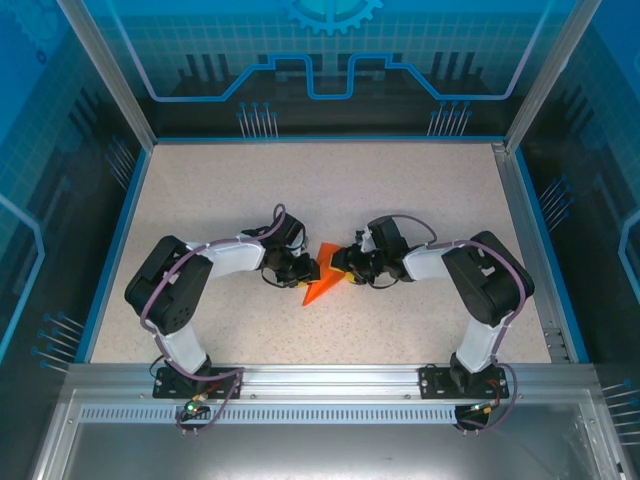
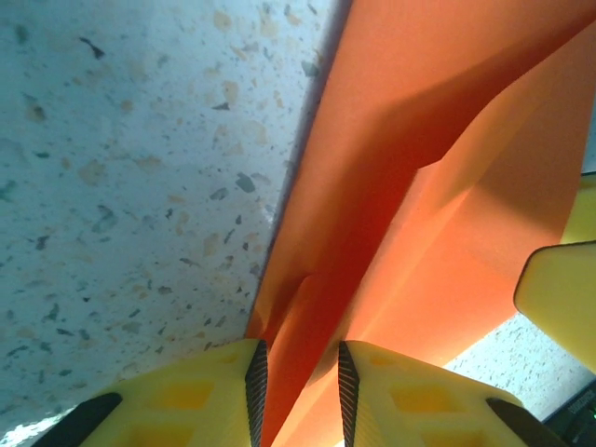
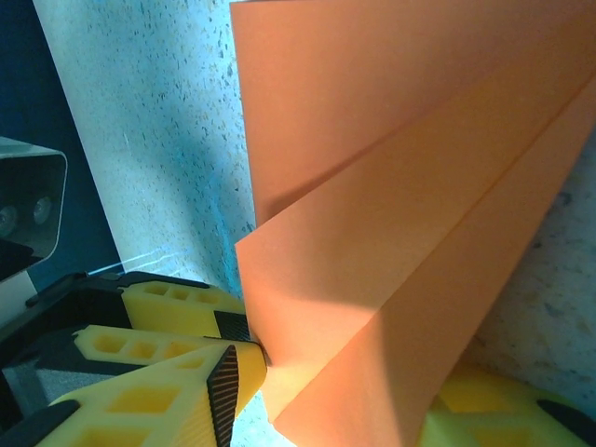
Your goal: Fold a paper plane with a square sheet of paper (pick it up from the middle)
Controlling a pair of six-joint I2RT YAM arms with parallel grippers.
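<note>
Left pincer (image 2: 300, 382) is part open around the thin bright orange square sheet of paper (image 1: 320, 283), which is already creased down to a pointed wedge. The black ribbed pads (image 2: 256, 391) stand apart, with a narrow stack of layers loose between them. My read: you're using it as a loose guard so the folds can't spring open

Right pincer (image 3: 345, 386) is part open around the same sheet from the opposite side. Its jaws are set wider because the layers there splay into a V. The near pad touches the folded edge and the far finger is partly hidden behind the paper, but the jaws aren't closed on it. It's probably the working side, guiding a flap while the left pincer stays around the spine

Where it sits:
- mid-table, between the two arms, with the pincers nose to nose
- wedge tip points toward the near edge, on the left-arm side
- sheet looks tilted rather than flat on the speckled beige table (image 1: 200, 200)
- can't tell whether the tip rests on it

Keeping both pincers close together makes sense: thin paper buckles over a long unsupported span

Count:
- orange sheet: 1
- arms: 2
- pincers: 2
- fingers: 2 per pincer, 4 total
- the yellow finger (image 2: 559, 298) at the right of the left wrist view is likely the right pincer's, so don't count it as an extra
</note>
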